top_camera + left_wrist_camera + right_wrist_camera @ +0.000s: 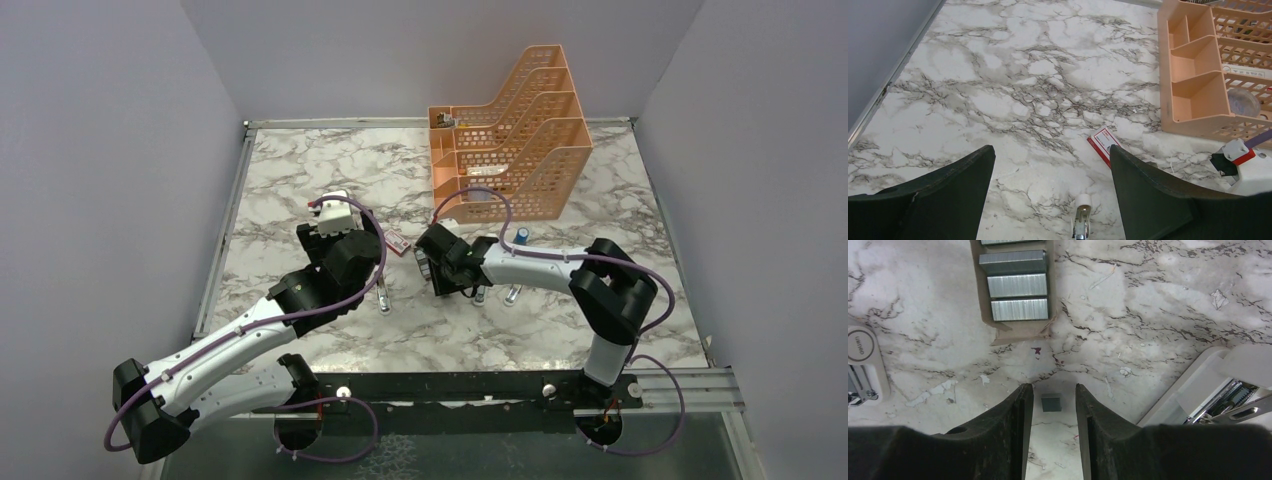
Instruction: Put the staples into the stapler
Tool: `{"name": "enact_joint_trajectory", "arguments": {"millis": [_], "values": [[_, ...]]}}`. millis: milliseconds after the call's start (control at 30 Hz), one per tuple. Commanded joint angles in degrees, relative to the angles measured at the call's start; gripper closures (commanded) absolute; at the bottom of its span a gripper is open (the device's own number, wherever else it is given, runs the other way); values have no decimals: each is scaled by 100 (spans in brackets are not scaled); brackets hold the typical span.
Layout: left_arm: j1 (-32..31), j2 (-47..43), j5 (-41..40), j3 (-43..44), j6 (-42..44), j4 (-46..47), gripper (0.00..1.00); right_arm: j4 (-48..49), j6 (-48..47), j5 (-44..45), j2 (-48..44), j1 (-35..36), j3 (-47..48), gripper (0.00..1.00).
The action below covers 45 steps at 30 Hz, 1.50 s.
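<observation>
The staples [1017, 287] lie as grey metal strips in a cardboard-coloured tray [1020, 334] at the top of the right wrist view. One short grey staple piece [1051, 402] lies on the marble between the fingers of my right gripper [1054, 387] [440, 268]. That gripper is open, and neither finger touches the piece. The white stapler [1208, 390] lies open at the right, its metal channel showing. My left gripper [1050, 150] hangs wide open over bare marble, holding nothing. The red staple box [1104, 144] [398, 243] lies by its right finger.
An orange mesh desk organiser [510, 130] [1198, 90] stands at the back right. A small blue cylinder [522, 236] sits in front of it. A white stapler end [1082, 215] lies below the left gripper. Another white piece with a round label [863, 365] lies at the left.
</observation>
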Motion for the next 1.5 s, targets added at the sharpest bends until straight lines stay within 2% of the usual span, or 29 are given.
{"name": "enact_joint_trajectory", "arguments": {"millis": [0,200,700,1000,1267,1467], "values": [[19,14,-95,-18,-4,98,15,-249,239,311,156,27,166,60],[20,17,-98,-21,-9,107,14,-427,307,302,159,30,141,64],[16,26,-89,-31,-9,116,14,-457,127,-155,48,34,-61,67],[17,-3,-69,-41,-9,116,14,-352,232,279,-23,34,132,60],[20,-31,-69,-56,-13,114,14,-464,612,828,47,25,270,69],[15,-30,-71,-53,-18,109,14,-403,643,786,142,23,276,68]]}}
